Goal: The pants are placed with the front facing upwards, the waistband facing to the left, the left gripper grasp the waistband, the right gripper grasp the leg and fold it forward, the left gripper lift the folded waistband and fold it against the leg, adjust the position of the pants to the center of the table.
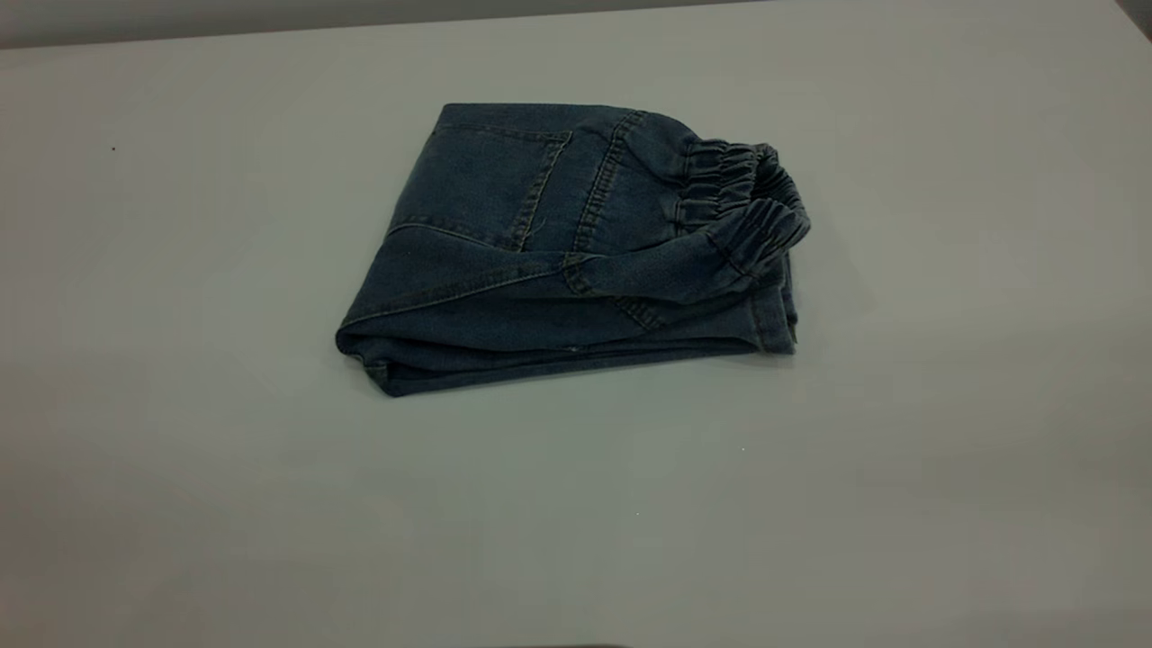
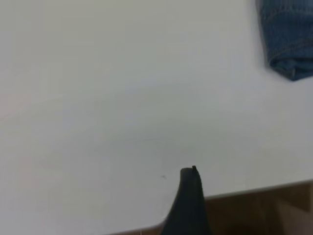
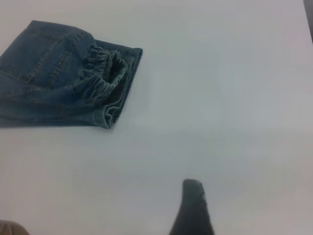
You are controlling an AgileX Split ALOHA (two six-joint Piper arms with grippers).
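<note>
The blue denim pants (image 1: 558, 243) lie folded into a compact rectangle near the middle of the table (image 1: 180, 450). The ruffled waistband (image 1: 747, 198) rests on top at the bundle's right end, over the leg hem (image 1: 776, 326). Neither gripper appears in the exterior view. In the left wrist view the left gripper (image 2: 190, 172) shows as a single dark tip above the table's near edge, far from the pants' folded corner (image 2: 288, 44). In the right wrist view the right gripper (image 3: 192, 185) is likewise a single dark tip, well away from the waistband (image 3: 105, 73). Both hold nothing.
White table surface surrounds the pants on every side. The table's edge (image 2: 254, 190) and a brown floor beyond it show in the left wrist view. The table's far edge (image 1: 360, 25) runs along the top of the exterior view.
</note>
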